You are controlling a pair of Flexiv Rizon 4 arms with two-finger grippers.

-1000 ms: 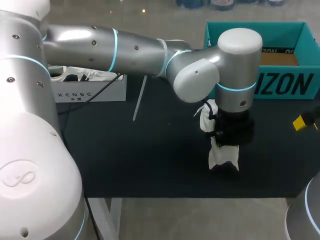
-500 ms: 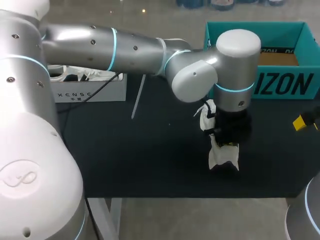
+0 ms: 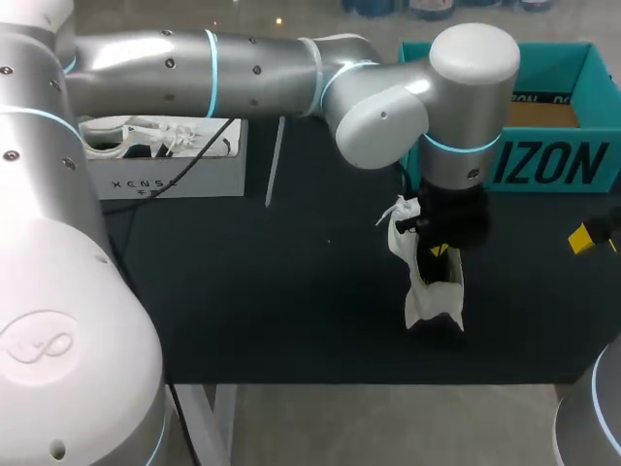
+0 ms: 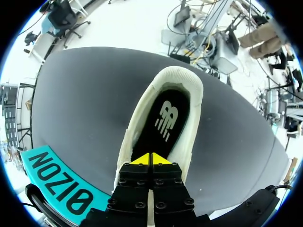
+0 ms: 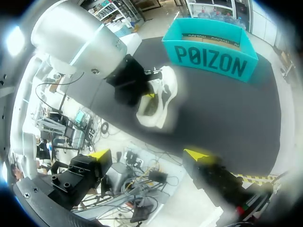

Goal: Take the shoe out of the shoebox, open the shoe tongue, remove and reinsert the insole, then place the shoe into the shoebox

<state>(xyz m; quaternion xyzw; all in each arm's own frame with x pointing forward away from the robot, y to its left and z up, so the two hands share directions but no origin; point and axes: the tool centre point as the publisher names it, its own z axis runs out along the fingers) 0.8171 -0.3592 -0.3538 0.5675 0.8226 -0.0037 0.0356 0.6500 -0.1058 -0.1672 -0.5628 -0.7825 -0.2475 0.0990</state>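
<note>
The shoe [image 3: 432, 296] lies on the bench [image 3: 272, 291], out of the box [image 3: 553, 165], which stands well apart behind it. Its long axis runs straight ahead of the left claw [image 4: 151, 160], heel farthest away. That claw sits at the tongue end of the opening, just over the insole [image 4: 163, 120], tips pressed together with nothing seen between them. The left arm crosses the bench, wrist pointing down. The right claw [image 5: 147, 156] is far off, its 2 fingers wide apart.
</note>
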